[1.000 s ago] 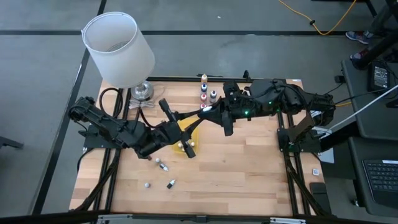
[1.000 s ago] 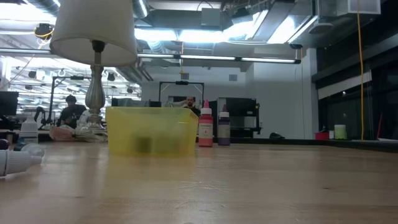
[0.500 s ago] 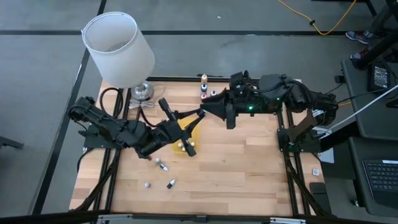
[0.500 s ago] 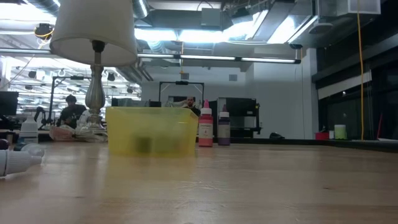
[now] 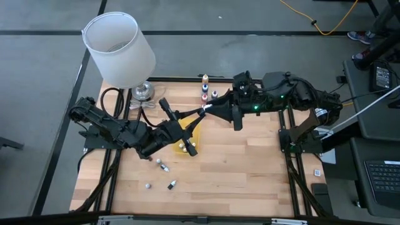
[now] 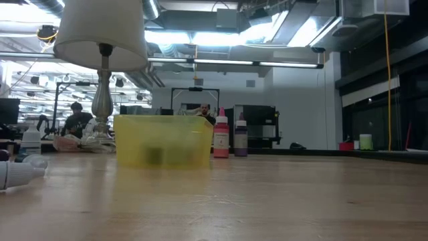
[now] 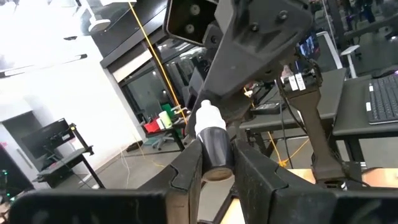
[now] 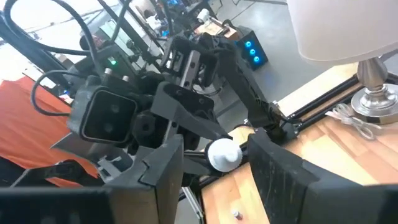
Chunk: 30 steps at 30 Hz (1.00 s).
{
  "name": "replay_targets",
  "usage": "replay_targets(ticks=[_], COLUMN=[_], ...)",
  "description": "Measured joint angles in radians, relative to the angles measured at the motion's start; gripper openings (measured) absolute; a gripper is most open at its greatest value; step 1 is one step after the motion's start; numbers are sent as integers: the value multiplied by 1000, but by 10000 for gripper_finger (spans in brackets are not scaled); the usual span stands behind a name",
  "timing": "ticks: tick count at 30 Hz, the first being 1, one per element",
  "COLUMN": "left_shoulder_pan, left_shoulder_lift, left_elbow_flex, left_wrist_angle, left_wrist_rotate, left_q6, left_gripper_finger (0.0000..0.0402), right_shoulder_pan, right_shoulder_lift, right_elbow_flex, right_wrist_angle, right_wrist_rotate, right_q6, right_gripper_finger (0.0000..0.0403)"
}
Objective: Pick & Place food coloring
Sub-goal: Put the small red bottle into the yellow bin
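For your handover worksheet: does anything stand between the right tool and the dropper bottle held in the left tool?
Nothing visible does. The left tool grips the dark dropper bottle by its body. The bottle's white cap already sits in the open gap of the right tool.

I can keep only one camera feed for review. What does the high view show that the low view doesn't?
Only the high view: both arms, with the left hand and right hand meeting tip to tip above the table. Only the low view: the room behind, with a person far off. Both: the lamp, the yellow tray and the upright food coloring bottles beside it.
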Motion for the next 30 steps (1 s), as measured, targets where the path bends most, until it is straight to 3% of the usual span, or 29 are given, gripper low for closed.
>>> replay_targets(ticks=[8, 22, 30], left_shoulder_pan=[0, 0, 0], left_shoulder_lift=[0, 0, 0], left_elbow_flex=[0, 0, 0], left_wrist_angle=[3, 3, 2], left_wrist_rotate=[0, -3, -4], left_q6=[8, 7, 35], left_gripper_finger=[79, 76, 93], right_shoulder_pan=[0, 0, 0], right_shoulder_lift=[0, 0, 0], right_elbow_flex=[0, 0, 0], right_wrist_angle=[-10, -13, -19], right_wrist_rotate=[0, 1, 1], right_q6=[-23, -24, -29], right_gripper_finger=[163, 57, 77])
